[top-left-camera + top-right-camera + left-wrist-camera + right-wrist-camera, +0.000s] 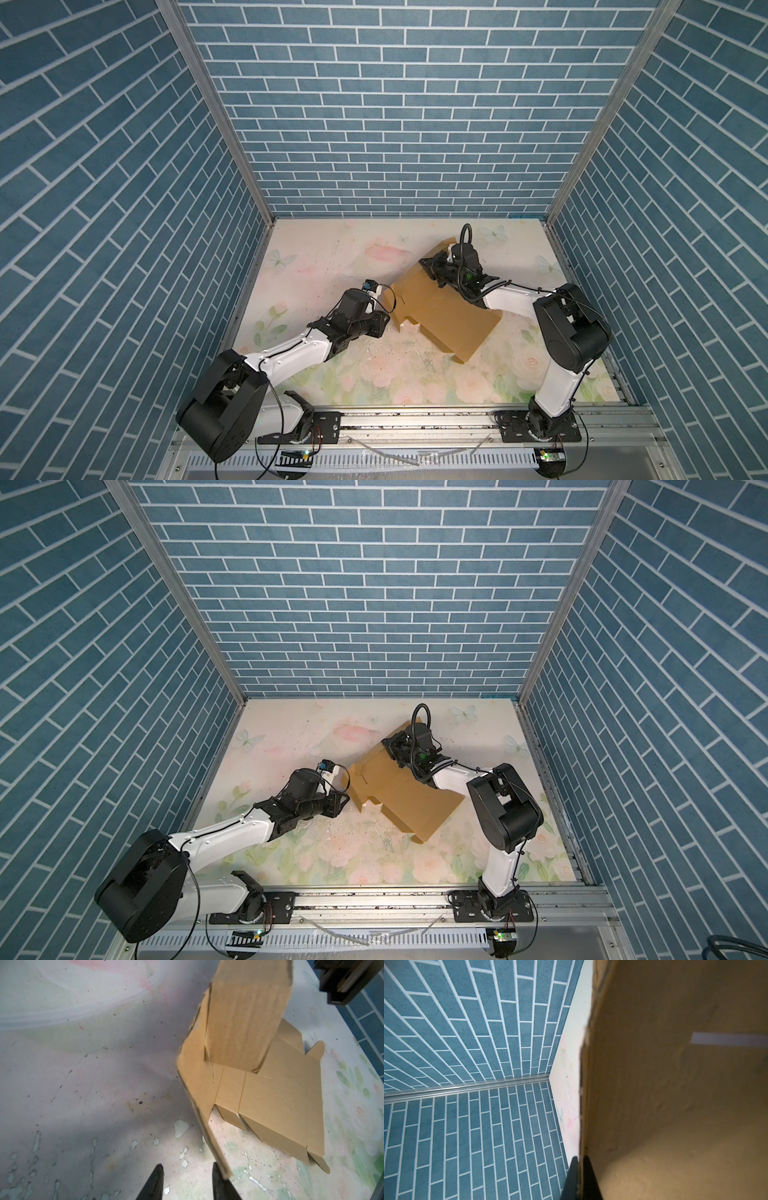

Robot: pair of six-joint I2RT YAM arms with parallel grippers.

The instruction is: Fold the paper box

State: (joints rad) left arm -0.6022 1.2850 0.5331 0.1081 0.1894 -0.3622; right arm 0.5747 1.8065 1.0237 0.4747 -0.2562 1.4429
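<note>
Brown corrugated cardboard, plain and unprinted: the paper box lies on the floral table, only partly formed. Its flat base panel, the part of the box nearest the arm bases, lies level over the table. In the left wrist view, short flaps crease downward along its edge.

At the box's far end a raised panel stands up, tilted, and that's where the right end effector is working. In the right wrist view its two black fingers are pressed together on the raw edge of that panel, a tight pinch with the cardboard between them. Beyond that edge, a strip of the floral table shows, then the blue brick-pattern walls. In both top views the right arm reaches in over the box's right-hand side to get there.

Now the box's left side, where a long side flap is lifted off the table and bowed outward. The left end effector sits low, just beside the near end of that flap. Its jaws stand partly apart, a modest gap, and through it you see only bare table. The flap's tip overlaps the finger on the box's side. Whether the two are actually touching, I can't tell from this angle.
</note>
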